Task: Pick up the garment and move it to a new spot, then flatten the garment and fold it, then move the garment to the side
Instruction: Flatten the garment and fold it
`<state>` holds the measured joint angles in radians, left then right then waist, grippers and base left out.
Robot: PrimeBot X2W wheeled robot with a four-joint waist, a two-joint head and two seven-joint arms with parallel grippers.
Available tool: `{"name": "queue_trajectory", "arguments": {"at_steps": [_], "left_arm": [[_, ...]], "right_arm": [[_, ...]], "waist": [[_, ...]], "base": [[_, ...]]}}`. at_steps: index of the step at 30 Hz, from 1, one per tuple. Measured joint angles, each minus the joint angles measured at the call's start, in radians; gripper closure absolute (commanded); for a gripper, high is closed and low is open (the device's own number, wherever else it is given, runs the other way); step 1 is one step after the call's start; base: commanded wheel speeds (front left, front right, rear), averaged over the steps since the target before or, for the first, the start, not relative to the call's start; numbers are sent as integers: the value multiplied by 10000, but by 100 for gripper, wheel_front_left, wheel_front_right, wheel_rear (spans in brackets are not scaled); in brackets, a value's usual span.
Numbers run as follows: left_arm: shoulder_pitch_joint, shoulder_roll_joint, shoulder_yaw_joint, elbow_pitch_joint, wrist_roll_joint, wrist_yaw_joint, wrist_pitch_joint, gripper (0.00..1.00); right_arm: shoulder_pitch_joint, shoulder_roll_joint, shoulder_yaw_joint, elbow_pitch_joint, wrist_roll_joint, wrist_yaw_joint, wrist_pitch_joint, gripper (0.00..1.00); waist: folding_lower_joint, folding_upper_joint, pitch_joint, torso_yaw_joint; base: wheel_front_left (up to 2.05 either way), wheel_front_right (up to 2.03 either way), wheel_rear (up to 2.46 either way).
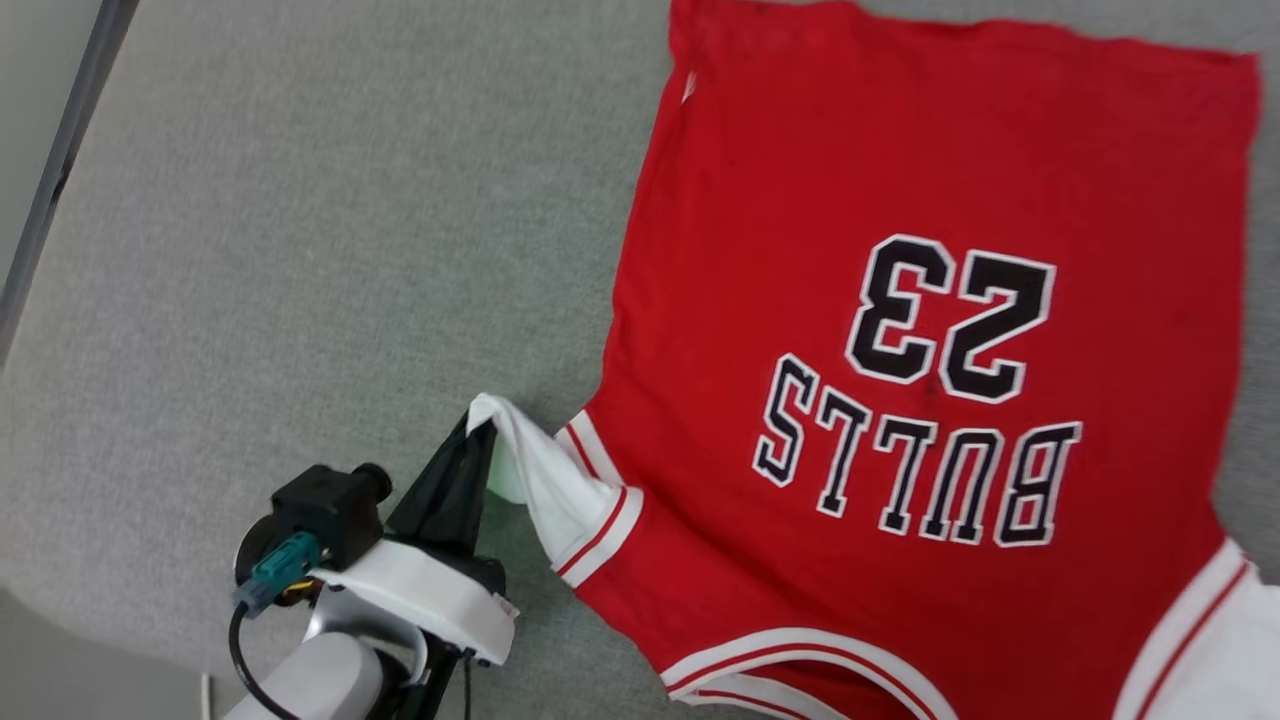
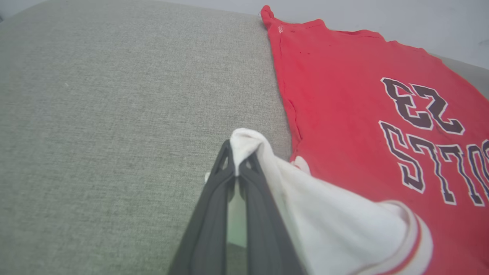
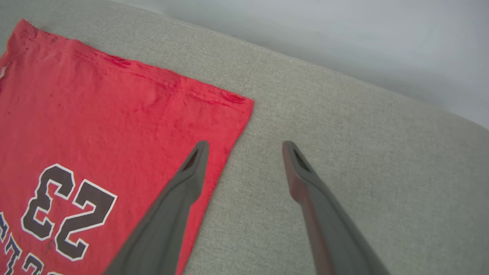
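The red garment [image 1: 900,180] lies spread flat on the grey fabric surface, its "BULLS 23" lettering upside down in the head view. My left gripper [image 1: 478,428] is shut on the tip of its white sleeve [image 1: 545,480], which is pulled out to the left and lifted a little. In the left wrist view the sleeve [image 2: 324,221] drapes from the closed gripper [image 2: 237,151] across to the red body [image 2: 344,114]. My right gripper [image 3: 244,147] stands open above the garment's right side edge [image 3: 225,160], near the hem corner, holding nothing.
The grey fabric surface [image 1: 300,250] stretches wide to the left of the garment. Its front edge [image 1: 90,630] runs near my left arm, and a dark rail [image 1: 60,160] borders it at the far left. A pale wall [image 3: 344,46] lies beyond the far edge.
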<state>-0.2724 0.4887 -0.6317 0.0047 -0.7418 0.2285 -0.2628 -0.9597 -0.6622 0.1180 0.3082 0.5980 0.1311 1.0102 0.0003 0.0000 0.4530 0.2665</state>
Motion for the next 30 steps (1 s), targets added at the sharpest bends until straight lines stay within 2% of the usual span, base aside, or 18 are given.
{"name": "queue_trajectory", "arguments": {"at_steps": [7,13,19,20,21,30], "left_arm": [[-334,-508,203,132,362,-359,-2,100],[-562,-782,360,203,665,-591,-6,100],[-598,-999,476,291,851,-790,-17,100],[-598,-1024,497,322,874,-802,-17,100],[-598,-1047,510,349,886,-826,-19,100],[-275,-1126,880,690,953,-874,-13,100]], "right_arm": [[-1356,199,387,920,-997,0,1141,0],[-1778,593,263,1710,-1542,-2,1206,0],[-1689,426,384,1883,-1616,-2,1241,0],[-1669,387,380,1883,-1599,-2,1212,62],[-1662,349,391,1883,-1601,-2,1183,100],[-1432,343,1289,1841,-1174,0,215,100]], "waist": [[0,0,1101,501],[-1,-1,1826,793],[-4,0,2059,938],[-4,0,2055,940],[-4,0,2044,940],[-3,0,1292,635]], "base": [[0,0,0],[0,0,0],[0,0,0],[0,0,0],[0,0,0],[0,0,0]]}}
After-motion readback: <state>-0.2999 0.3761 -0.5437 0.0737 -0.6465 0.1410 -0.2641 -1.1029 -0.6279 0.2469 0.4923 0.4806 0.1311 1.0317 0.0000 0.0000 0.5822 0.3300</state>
